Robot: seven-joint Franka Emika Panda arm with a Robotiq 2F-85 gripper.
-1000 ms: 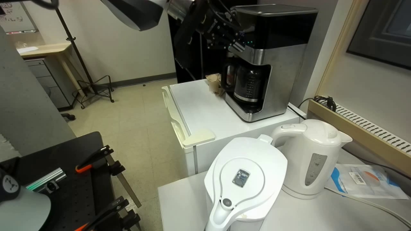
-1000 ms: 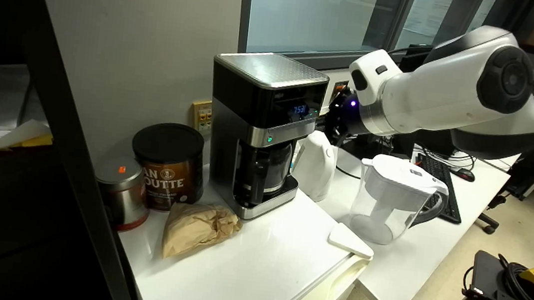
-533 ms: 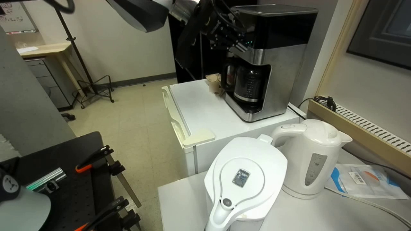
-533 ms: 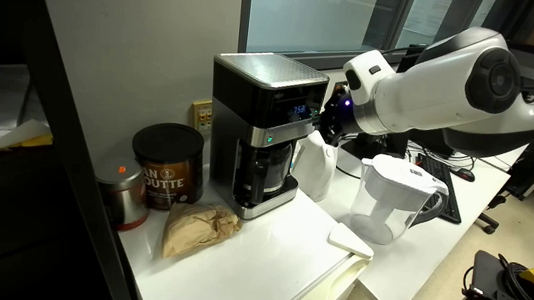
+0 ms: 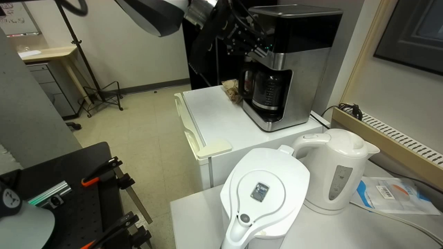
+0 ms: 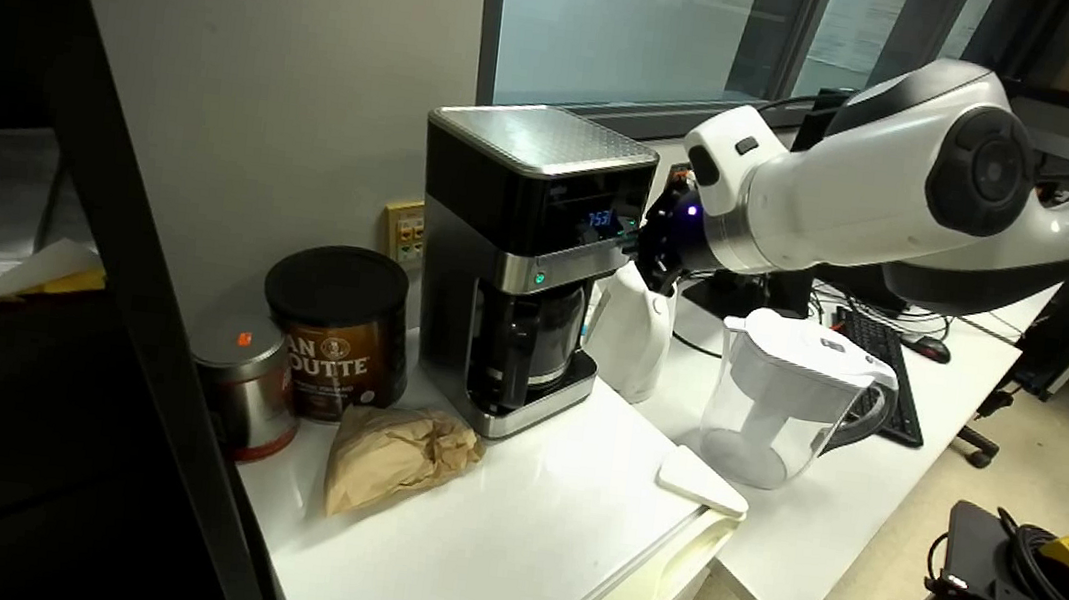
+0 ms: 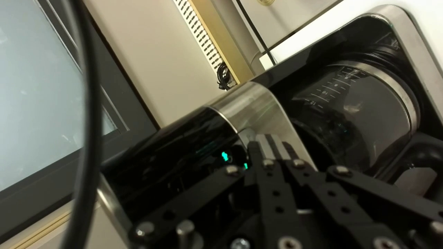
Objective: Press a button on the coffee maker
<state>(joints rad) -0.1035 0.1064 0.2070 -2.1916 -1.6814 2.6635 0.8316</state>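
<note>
The coffee maker [image 5: 308, 83] is a tall black and silver machine on a white cabinet top. It also shows in an exterior view [image 6: 458, 261] and in the wrist view [image 7: 166, 141]. Its dark glass carafe [image 6: 550, 342] sits inside. Its front has a lit clock display [image 6: 600, 218], a green-lit button [image 6: 539, 278] on the silver band and green lights [image 7: 225, 156] on the black panel. My gripper [image 7: 273, 147] is shut and empty. Its fingertips are at the silver band beside the green lights; I cannot tell whether they touch. The gripper shows in both exterior views [image 5: 261, 51] [image 6: 632, 239].
A white kettle [image 5: 315, 176] and a white filter jug [image 5: 270, 160] stand on the desk beside the cabinet. A brown paper bag [image 6: 395, 460], a coffee can [image 6: 338, 348] and a metal tin [image 6: 243, 388] stand on the other side of the machine. A wall is behind.
My arm has moved toward the coffee maker's front and slightly down, with less motion in the last half second. The gripper stays shut. The coffee maker has not moved.
</note>
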